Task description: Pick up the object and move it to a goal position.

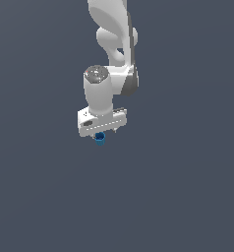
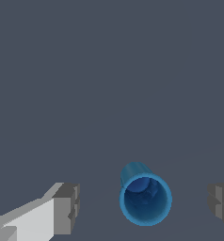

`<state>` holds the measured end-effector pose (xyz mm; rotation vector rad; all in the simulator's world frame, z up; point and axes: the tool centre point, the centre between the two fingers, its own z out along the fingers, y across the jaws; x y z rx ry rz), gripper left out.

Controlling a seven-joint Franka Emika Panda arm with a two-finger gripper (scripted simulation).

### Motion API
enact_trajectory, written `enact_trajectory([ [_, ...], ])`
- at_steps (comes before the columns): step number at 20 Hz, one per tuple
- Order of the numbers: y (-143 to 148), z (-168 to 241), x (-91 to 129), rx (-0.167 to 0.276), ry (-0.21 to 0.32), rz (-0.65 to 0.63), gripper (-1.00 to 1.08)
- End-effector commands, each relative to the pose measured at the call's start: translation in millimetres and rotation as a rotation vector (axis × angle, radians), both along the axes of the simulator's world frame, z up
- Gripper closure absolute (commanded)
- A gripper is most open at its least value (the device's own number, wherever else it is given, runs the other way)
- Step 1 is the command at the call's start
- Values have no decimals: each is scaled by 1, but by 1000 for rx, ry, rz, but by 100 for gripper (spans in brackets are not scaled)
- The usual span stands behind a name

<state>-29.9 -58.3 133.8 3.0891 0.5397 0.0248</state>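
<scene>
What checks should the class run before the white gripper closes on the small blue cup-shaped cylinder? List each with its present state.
1. Gripper open: ok, the grey fingers stand apart.
2. Small blue cup-shaped cylinder between the fingers: ok, the wrist view shows a gap on each side.
3. Cylinder centred: ok, it sits about midway between the fingers.
4. Cylinder upright: ok, its hollow top faces the wrist camera.
5. Fingers low enough to grasp: cannot tell; the exterior view shows the cylinder just beneath the gripper.
6. Goal position marked: cannot tell, no marker shows.
</scene>
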Motion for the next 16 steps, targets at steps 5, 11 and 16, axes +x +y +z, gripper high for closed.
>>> enact_trajectory([
  [5,-15,-20,-14,-2,8,145,-92],
  [11,-25,-33,-25,-1,13,248,-92],
  [16,-30,-40,-30,0,16,302,-92],
])
